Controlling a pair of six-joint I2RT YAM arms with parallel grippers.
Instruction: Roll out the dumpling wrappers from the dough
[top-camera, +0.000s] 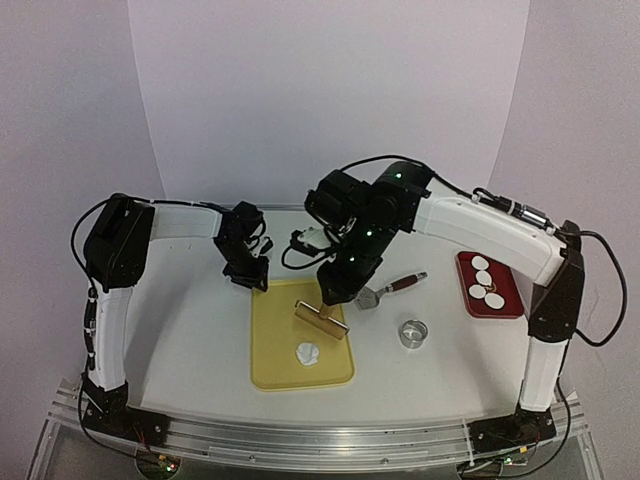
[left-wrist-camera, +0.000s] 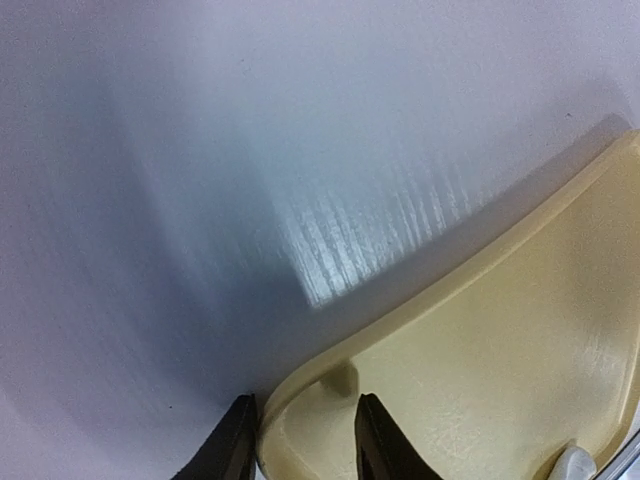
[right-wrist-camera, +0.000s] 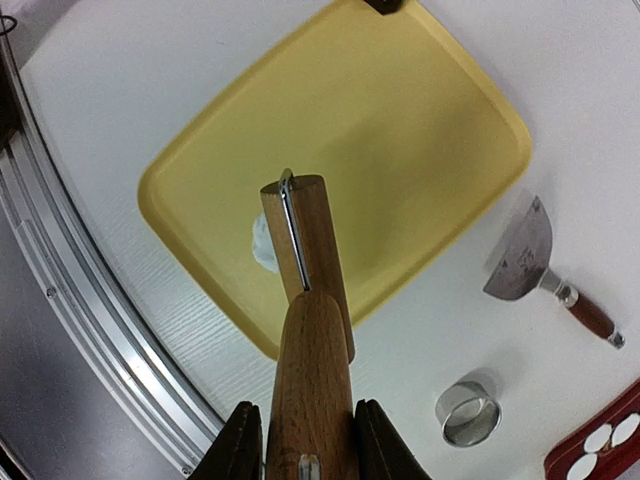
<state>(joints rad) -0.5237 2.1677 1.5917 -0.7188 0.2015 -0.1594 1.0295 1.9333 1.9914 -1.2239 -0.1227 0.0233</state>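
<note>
My right gripper (top-camera: 335, 288) is shut on the handle of a wooden rolling pin (top-camera: 321, 320) and holds it over the yellow tray (top-camera: 275, 365). In the right wrist view the gripper (right-wrist-camera: 302, 440) clamps the handle, and the roller (right-wrist-camera: 305, 240) partly hides an irregular white dough patch (right-wrist-camera: 260, 243). The patch (top-camera: 308, 353) lies near the tray's front. My left gripper (top-camera: 250, 275) straddles the tray's far-left corner rim (left-wrist-camera: 300, 385), one finger outside and one inside. Several dumpling wrappers (top-camera: 483, 280) lie on a red tray (top-camera: 508, 300) at the right.
A metal ring cutter (top-camera: 412, 333) stands right of the yellow tray and also shows in the right wrist view (right-wrist-camera: 467, 412). A metal scraper with a wooden handle (top-camera: 388, 290) lies behind it. The table's front metal rail (top-camera: 300, 435) runs along the near edge.
</note>
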